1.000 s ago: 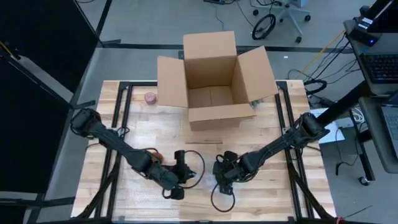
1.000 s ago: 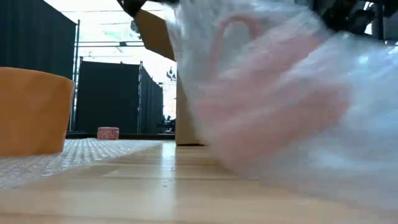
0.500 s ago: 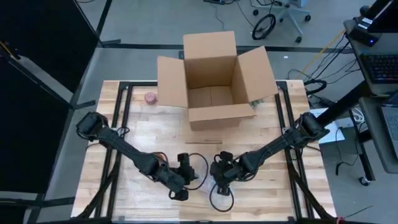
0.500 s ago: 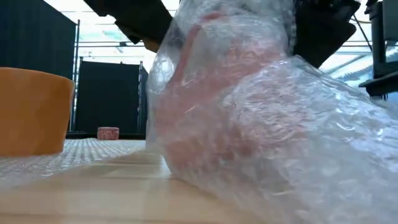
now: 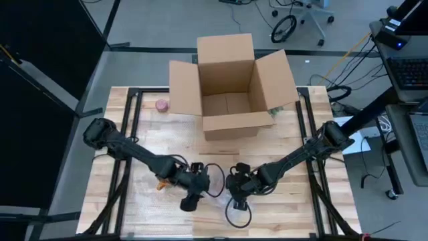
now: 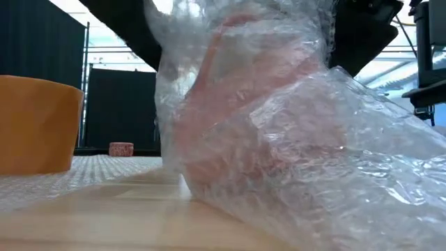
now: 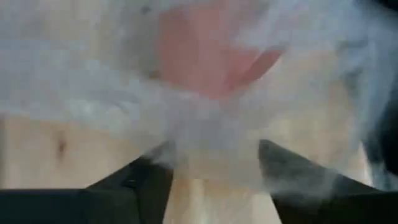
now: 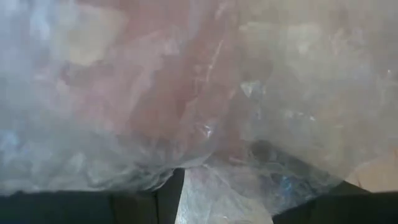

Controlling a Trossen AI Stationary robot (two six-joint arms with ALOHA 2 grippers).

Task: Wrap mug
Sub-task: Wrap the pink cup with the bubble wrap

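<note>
An open cardboard box (image 5: pixel 231 87) is standing at the far middle of the wooden surface (image 5: pixel 287 144), its four flaps spreading outward. A small pink round object (image 5: pixel 161 105) is sitting just beside the box's left flap, and it is showing again far off in the low view (image 6: pixel 121 149). An orange object (image 5: pixel 160 182) is lying on the surface nearer the front left; in the low view it is looming large at the left edge (image 6: pixel 38 125). An office chair (image 5: pixel 304 13) is standing on the floor beyond the surface, and a keyboard (image 5: pixel 409 70) is resting at the far right.
</note>
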